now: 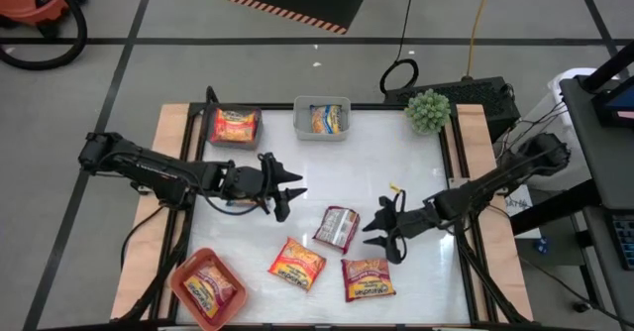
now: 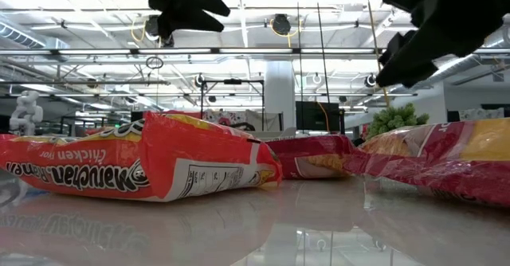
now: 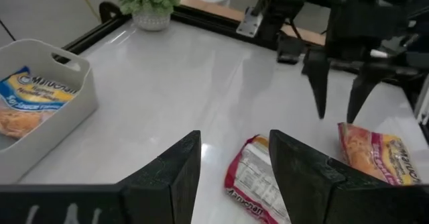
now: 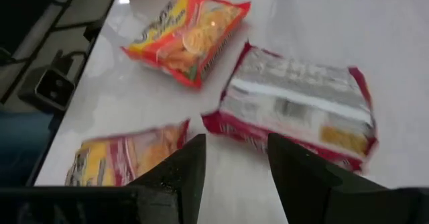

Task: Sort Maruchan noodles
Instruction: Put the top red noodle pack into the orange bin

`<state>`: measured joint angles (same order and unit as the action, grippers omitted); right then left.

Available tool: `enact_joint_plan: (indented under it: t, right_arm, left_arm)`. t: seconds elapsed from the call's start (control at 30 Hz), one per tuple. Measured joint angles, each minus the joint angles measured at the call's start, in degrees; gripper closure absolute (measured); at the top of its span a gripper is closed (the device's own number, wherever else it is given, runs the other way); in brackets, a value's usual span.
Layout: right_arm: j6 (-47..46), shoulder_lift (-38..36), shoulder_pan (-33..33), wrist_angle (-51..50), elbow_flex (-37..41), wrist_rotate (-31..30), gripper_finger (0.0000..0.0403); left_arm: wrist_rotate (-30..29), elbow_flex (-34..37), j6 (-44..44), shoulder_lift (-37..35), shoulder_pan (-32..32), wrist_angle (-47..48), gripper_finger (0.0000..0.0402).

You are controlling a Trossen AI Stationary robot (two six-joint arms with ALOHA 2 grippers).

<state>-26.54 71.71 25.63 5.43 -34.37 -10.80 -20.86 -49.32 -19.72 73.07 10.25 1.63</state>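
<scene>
White and shiny, the tabletop (image 1: 396, 163) carries three loose noodle packets near its front edge: a silvery-pink packet (image 1: 337, 227) lying with its back side up, an orange packet (image 1: 297, 263) and a red packet (image 1: 368, 277). More packets lie in bins: one in the grey bin (image 1: 322, 118), one in the clear bin (image 1: 234, 126), one in the salmon-red bin (image 1: 206, 287). Left claw (image 1: 289, 196) hangs released above the tabletop, near the silvery-pink packet. Right claw (image 1: 378, 230) is also released, just beside this same packet on its other side, holding nothing. A small green plant (image 1: 428, 110) stands at the far corner.
</scene>
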Motion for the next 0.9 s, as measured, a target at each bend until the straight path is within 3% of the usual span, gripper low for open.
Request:
enact_joint_plan:
  t: [0.1, 0.37, 0.6, 0.9]
  right_arm:
    - [0.67, 4.22, -0.02, 4.17, -0.95, -0.01, 0.0248]
    - [9.75, 15.19, 1.20, 2.69, -8.41, -0.33, 0.0248]
    - [22.51, 22.81, 4.30, 3.35, -13.00, -7.04, 0.0248]
    - [29.79, 29.24, 3.26, 3.40, -15.44, -9.29, 0.0248]
  left_arm:
    - [-0.04, -0.01, -0.05, -0.04, 0.49, -1.56, 0.0220]
    - [-0.09, -0.02, -0.05, -0.04, 1.78, -1.72, 0.0220]
    - [-0.11, -0.01, -0.05, -0.04, 3.20, -1.66, 0.0220]
    - [-0.11, -0.02, -0.19, -0.04, 4.91, -1.35, 0.0220]
